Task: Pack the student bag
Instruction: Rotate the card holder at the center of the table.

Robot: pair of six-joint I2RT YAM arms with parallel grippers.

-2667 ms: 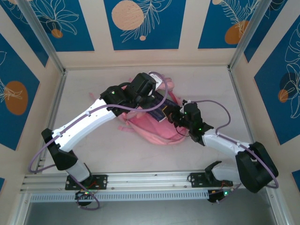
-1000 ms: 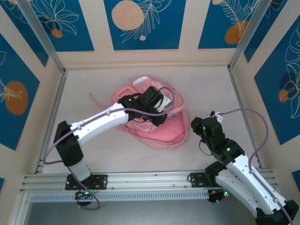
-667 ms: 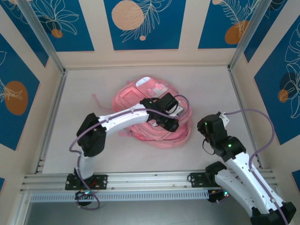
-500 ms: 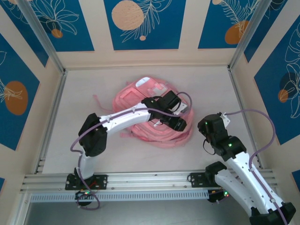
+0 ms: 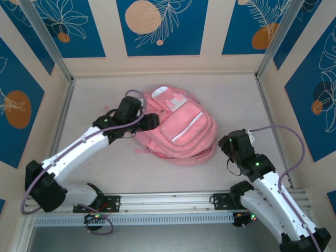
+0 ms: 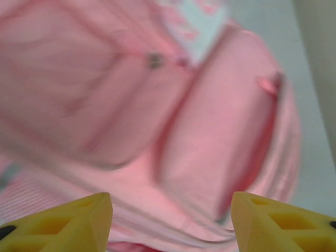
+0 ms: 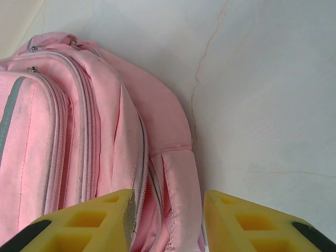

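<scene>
Student bag (image 5: 178, 128) lies flat and looks zipped, so my left gripper (image 6: 170, 202) and right gripper (image 7: 168, 197) flank it, both spread and empty.

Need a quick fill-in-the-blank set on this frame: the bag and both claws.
The student bag is ___ in colour.
The left claw has its jaws ___.
In the top view, the right claw is on the ___ side of the bag.
The right claw's fingers are ___ in colour.
Missing words: pink; open; right; yellow.
</scene>
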